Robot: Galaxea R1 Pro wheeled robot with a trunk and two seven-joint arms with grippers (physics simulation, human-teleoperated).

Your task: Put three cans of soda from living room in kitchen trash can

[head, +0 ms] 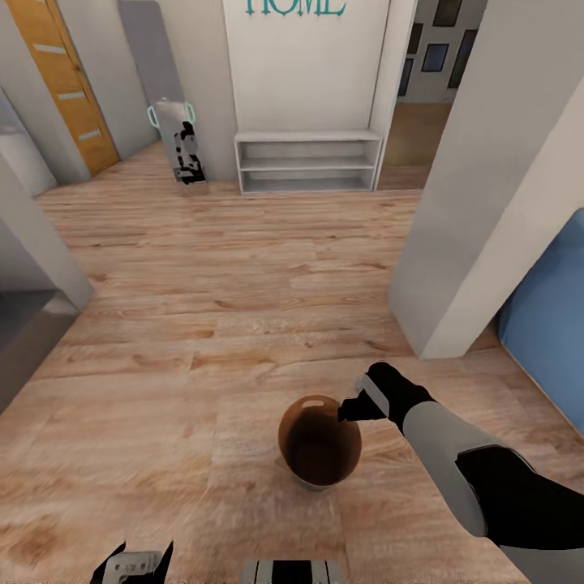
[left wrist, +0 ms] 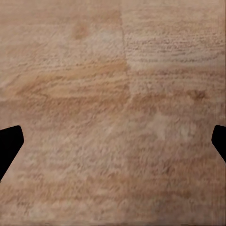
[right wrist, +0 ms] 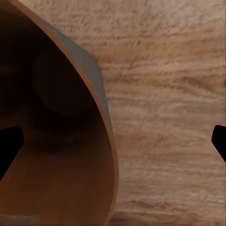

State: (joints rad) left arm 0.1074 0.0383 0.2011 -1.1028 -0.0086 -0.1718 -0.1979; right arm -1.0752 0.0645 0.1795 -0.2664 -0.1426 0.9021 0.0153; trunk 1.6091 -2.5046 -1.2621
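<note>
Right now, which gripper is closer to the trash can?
Right. The right gripper sits at the rim of the trash can, on its right side. The left gripper hangs low, well off to the can's left, over bare floor.

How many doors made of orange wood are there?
1. The orange wooden door is in the far wall on the left, beyond the wooden floor. Others may be hidden behind walls.

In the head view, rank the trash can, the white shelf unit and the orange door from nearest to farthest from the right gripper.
1. trash can: on the floor, right beside the right gripper, which is at its rim.
2. white shelf unit: against the far wall, ahead.
3. orange door: far left corner; farther than the shelf, though not by much.
</note>
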